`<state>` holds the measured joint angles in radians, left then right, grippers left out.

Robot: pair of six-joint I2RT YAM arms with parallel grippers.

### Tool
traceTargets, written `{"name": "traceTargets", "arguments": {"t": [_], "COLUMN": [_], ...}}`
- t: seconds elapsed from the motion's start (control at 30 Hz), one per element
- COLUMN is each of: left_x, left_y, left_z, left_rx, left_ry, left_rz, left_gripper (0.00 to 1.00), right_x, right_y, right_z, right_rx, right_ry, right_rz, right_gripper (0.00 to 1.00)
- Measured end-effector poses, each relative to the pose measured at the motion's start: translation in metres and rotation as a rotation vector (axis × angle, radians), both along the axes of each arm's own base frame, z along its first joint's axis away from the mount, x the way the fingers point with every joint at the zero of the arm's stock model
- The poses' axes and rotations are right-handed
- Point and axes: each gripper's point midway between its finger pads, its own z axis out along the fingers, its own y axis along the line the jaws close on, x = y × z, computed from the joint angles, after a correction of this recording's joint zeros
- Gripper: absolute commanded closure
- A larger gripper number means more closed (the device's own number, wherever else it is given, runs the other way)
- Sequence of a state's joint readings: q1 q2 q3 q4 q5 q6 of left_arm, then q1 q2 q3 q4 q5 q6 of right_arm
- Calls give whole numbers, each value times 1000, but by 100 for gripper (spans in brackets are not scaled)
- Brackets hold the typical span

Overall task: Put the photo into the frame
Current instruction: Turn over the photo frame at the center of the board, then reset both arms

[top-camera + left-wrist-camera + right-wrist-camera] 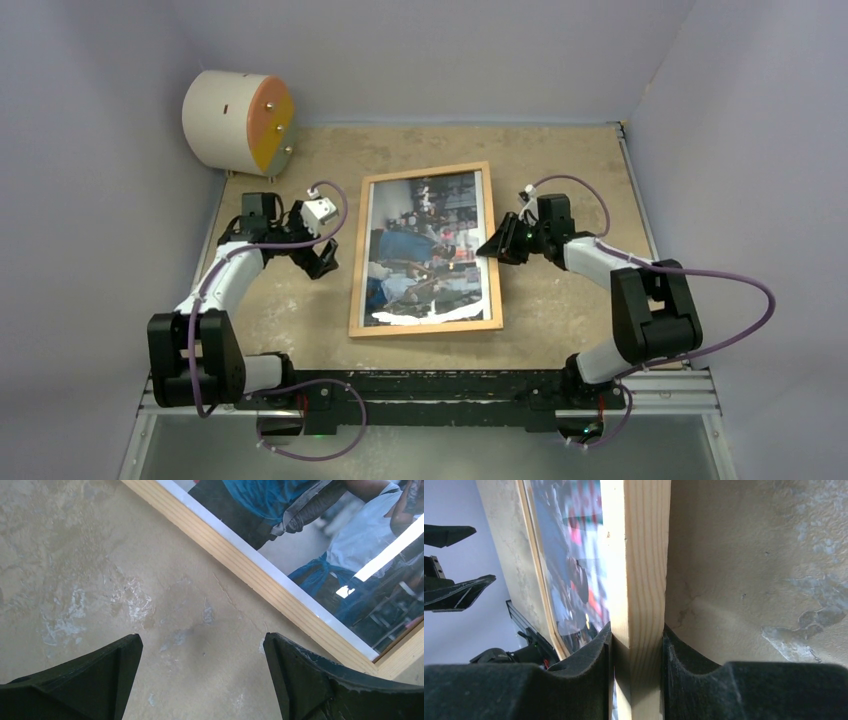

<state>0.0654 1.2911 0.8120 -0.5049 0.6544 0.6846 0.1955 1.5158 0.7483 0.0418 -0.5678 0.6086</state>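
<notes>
The frame (360, 255), thin light wood, is tilted in the middle of the table, its right side held up. The photo (430, 250) of people in blue, white and dark tones lies inside it, picture side up. My right gripper (492, 248) is shut on the frame's right rail; in the right wrist view the rail (639, 570) runs between the two black pads (636, 640), with the photo (569, 555) to its left. My left gripper (322, 262) hovers over bare table left of the frame, wide open and holding nothing (202, 645). The frame's rail (250, 575) and the photo (320, 535) lie just beyond its right finger.
A white drum with an orange face (237, 120) sits at the back left corner. Pale walls close in the table on three sides. A black rail (430, 385) runs along the near edge between the arm bases. The tabletop (100, 580) is beige and scuffed.
</notes>
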Motion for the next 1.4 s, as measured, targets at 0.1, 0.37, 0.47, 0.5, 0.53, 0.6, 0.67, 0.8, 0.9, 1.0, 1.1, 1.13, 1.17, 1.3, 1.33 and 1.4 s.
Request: {"name": "traceTargets", "arguments": {"t": [0.1,0.37,0.47,0.5,0.53,0.6,0.67,0.8,0.9,1.0,1.1,1.13,1.17,1.3,1.33,1.4], "left_x": [-1,1,4,4,4,3,3,6,14,24,33,36,39,48,49,54], "left_y": [1,3,4,4,4,4,4,4,9,21,41,47,50,64,67,68], "left_z": [-10,-22,-21,-21,-21,-21,-23,-24,-26,-33,-39,-39,-38,-30,-29,-24], "left_rx": [-6,-30,-34,-35,-35,-37,-39,-53,-64,-67,-63,-63,-62,-67,-70,-87], "left_ry": [9,21,6,1,-1,-7,-6,-11,-37,-78,-134,-160,-182,-313,-339,-380], "left_rz": [32,115,129,129,130,129,131,161,234,364,534,576,600,678,692,706], "left_gripper": [0,0,0,0,0,0,0,0,0,0,0,0,0,0,0,0], "right_x": [-3,-1,-1,-1,0,7,10,19,30,33,27,23,19,11,11,14], "right_y": [-1,-11,-17,-19,-19,-20,-25,-45,-76,-119,-158,-170,-180,-203,-206,-211], "right_z": [-7,-31,-37,-38,-37,-25,-17,-6,19,68,102,102,97,54,50,50], "right_rx": [2,-77,-118,-126,-115,-109,-111,-173,-288,-378,-397,-414,-442,-610,-641,-682], "right_ry": [-6,-7,-8,-10,-7,-66,-91,-137,-246,-482,-722,-776,-796,-742,-735,-753], "right_rz": [-1,-13,-27,-30,-36,-33,-47,-130,-275,-512,-756,-819,-858,-889,-887,-888], "right_gripper": [69,52,12,2,1,1,1,1,1,1,1,1,1,1,1,1]}}
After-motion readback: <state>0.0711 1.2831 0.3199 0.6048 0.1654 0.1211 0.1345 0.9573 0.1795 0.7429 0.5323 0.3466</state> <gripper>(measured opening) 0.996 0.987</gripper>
